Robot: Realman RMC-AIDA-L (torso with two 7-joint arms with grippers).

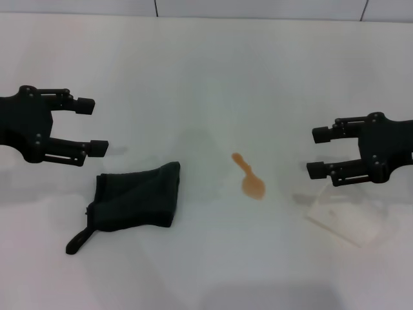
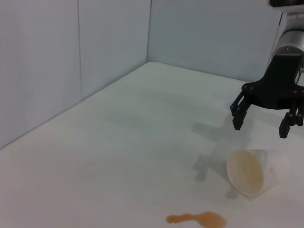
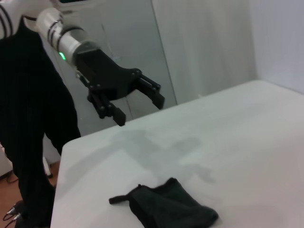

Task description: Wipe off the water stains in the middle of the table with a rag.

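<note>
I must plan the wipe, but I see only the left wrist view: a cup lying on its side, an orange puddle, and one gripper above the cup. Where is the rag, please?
Observer: The rag lies flat on the table, on the robot's left of the puddle and apart from it.
Operator: Is any gripper holding it?
Observer: No. The left gripper hovers open beyond the rag, not touching it.
Operator: The gripper I see above the cup, which one is it?
Observer: That is the right gripper, also open and empty, above the cup on the robot's right of the puddle.
</note>
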